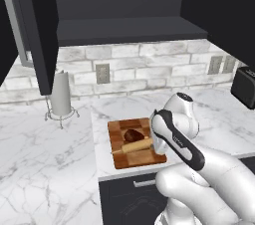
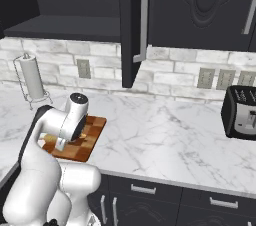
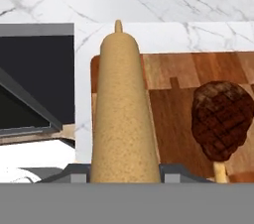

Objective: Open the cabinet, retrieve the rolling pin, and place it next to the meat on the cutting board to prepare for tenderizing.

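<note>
Gripping rolling pin point(image 3: 124, 114), fingers point(image 3: 74, 174) over cutting board point(image 1: 144, 159)

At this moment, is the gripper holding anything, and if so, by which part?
Yes. The gripper holds the rolling pin by its thick barrel, one finger on each side, over the cutting board beside the meat.

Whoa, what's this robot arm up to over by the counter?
The gripper is shut on a wooden rolling pin, which is down over the checkered cutting board on the marble counter. A small lump of meat lies on the board right beside the pin. Overhead, the black cabinet stands with its doors open. So the pin looks about to be let go next to the meat.
</note>
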